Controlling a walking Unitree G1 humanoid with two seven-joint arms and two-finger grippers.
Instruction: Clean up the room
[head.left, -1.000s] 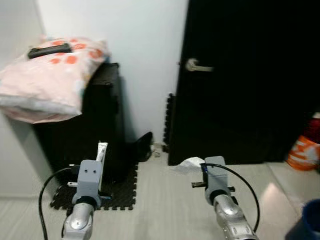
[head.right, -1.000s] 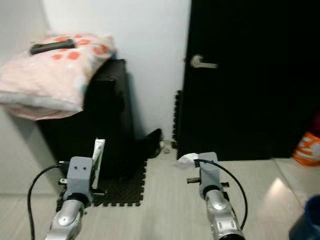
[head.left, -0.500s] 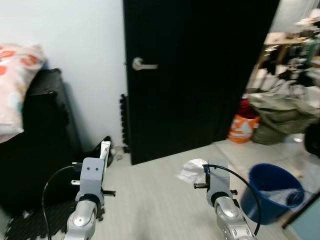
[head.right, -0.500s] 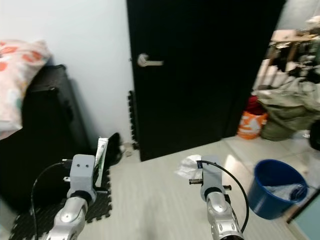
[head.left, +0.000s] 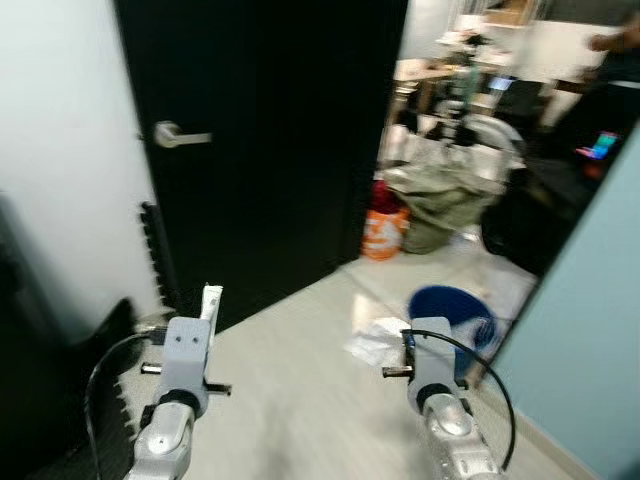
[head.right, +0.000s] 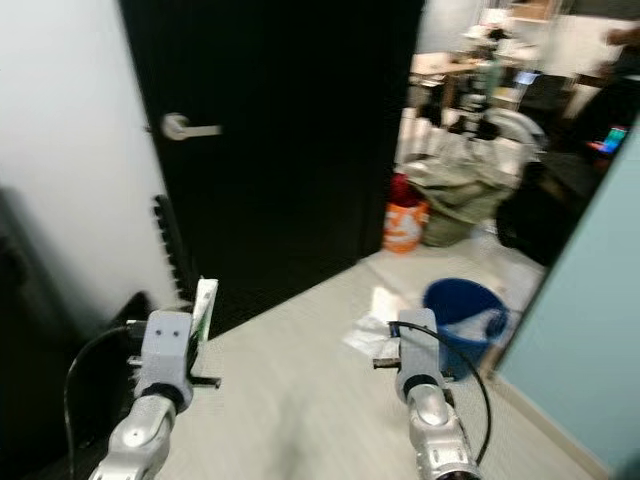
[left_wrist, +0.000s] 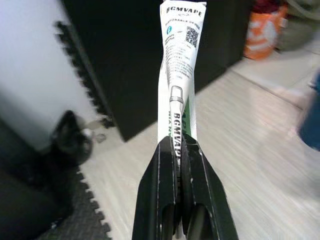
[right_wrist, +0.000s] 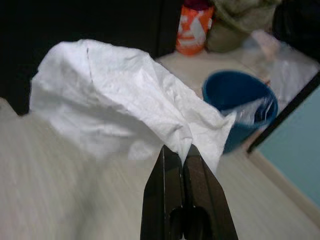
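Note:
My left gripper (left_wrist: 177, 150) is shut on a flat white and green packet (left_wrist: 181, 65) printed with "BGMVAPE"; the packet (head.left: 210, 302) sticks up above the left wrist in the eye views. My right gripper (right_wrist: 182, 159) is shut on a crumpled white tissue (right_wrist: 120, 100), and that tissue (head.left: 378, 338) hangs ahead of the right wrist. A blue bucket (head.left: 452, 312) with a clear liner stands on the pale floor just beyond the right arm, also seen as the blue bucket (right_wrist: 240, 105) in the right wrist view.
A black door (head.left: 260, 130) with a silver handle (head.left: 175, 134) stands ahead on the left. Beyond the doorway lie an orange bag (head.left: 383, 232), a grey-green bundle (head.left: 440, 200) and cluttered furniture. A pale blue wall (head.left: 590, 330) rises on the right. Black foam mats (left_wrist: 65, 210) lie at left.
The whole view has swung to the right: the pillow and most of the black cabinet have gone out on the left, and the bucket and doorway sit nearer the middle. Both grippers still hold their items.

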